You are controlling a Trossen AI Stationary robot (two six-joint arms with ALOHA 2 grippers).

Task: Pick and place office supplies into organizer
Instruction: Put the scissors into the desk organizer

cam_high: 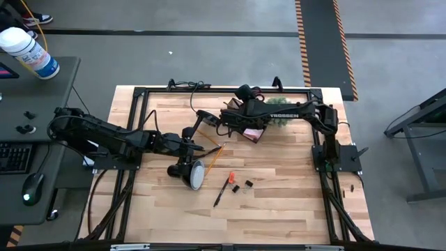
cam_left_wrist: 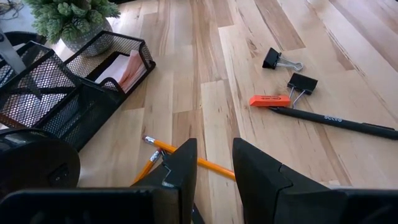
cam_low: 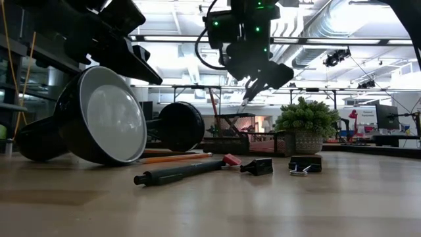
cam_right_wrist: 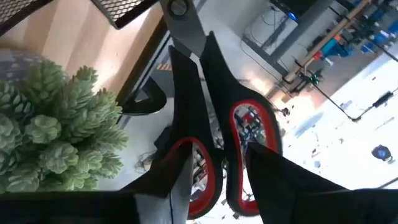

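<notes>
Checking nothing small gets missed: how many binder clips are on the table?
2. Both binder clips lie side by side on the bare wood beside the pen: one next to the orange eraser, the other just beyond it. More may be hidden in the organizer.

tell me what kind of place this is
Probably a robotics lab or workshop hall: a wooden table on a grey concrete floor with striped hazard tape, exposed ceiling ducts, and a computer desk alongside.
</notes>
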